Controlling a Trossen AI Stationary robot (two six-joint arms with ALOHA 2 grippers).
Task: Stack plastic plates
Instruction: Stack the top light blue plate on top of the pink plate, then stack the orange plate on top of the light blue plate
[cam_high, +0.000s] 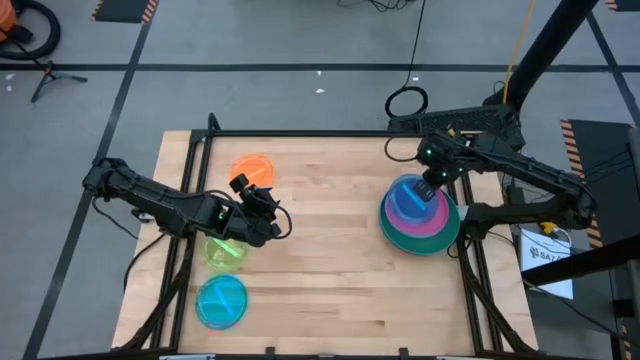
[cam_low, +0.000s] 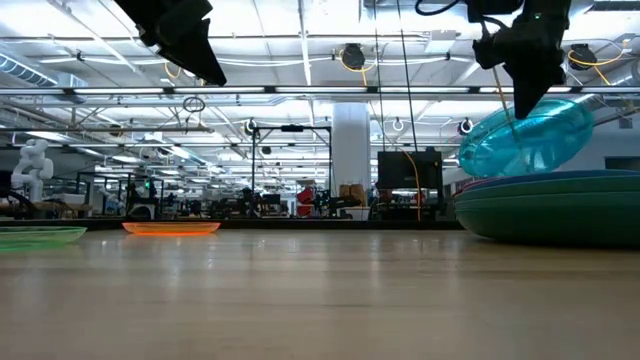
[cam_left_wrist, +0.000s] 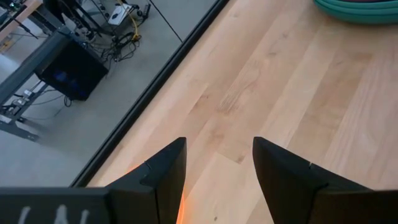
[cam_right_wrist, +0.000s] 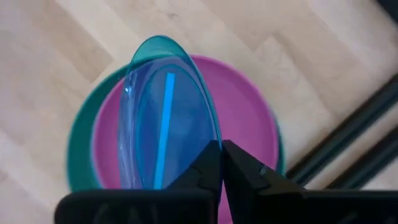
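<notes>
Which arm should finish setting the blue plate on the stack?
Right. The right gripper is shut on the blue plate, tilted above the magenta plate on the stack. The left gripper hangs open near the orange plate, far across the table.

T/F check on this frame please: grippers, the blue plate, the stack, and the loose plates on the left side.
1. The right gripper is shut on the blue plate. True.
2. The blue plate lies flat on the stack. False: it is tilted, held above the magenta plate.
3. The left gripper holds the orange plate. False: its jaws are open and empty above the table.
4. The magenta plate sits on a teal plate. True.
5. The lime plate is stacked on the cyan plate. False: both lie apart on the table.
</notes>
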